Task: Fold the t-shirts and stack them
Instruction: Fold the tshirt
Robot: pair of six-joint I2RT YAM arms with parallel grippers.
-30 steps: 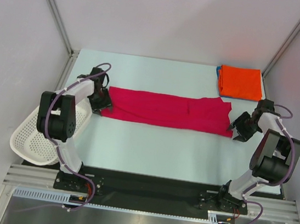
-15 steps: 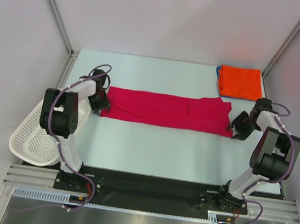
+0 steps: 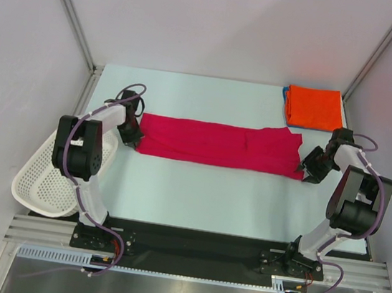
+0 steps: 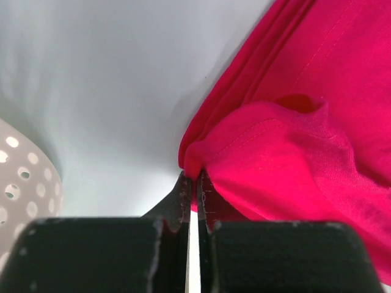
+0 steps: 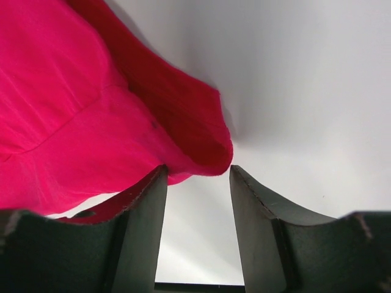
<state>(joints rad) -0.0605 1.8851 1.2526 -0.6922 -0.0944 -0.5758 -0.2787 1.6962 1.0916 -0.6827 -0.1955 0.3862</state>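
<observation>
- Tightly drawn together, the left claw (image 4: 190, 183) shows only a hairline slit between its fingers. It pinches a bunched fold at the left end of the crimson t-shirt (image 4: 293, 152).
- Just to the left in that wrist view, the curved wall of the white perforated basket (image 4: 24, 177) comes in at the edge, apart from the cloth.
- The right claw (image 5: 195, 177) stands about half open and grips nothing. The shirt's right corner droops toward the gap between its fingers and the finger on the left of that view lies over the cloth.
- Seen from above, the crimson t-shirt lies flat as a long band across the middle of the tabletop (image 3: 212, 192). The left claw is at its left end and the right claw at its near right corner.
- Farther out, at the far right corner of the tabletop, the orange t-shirt (image 3: 315, 108) lies folded to a rectangle. A thin edge of the blue t-shirt (image 3: 286, 104) shows beneath its left side.
- The basket sits at the tabletop's left edge, beside the left arm.
</observation>
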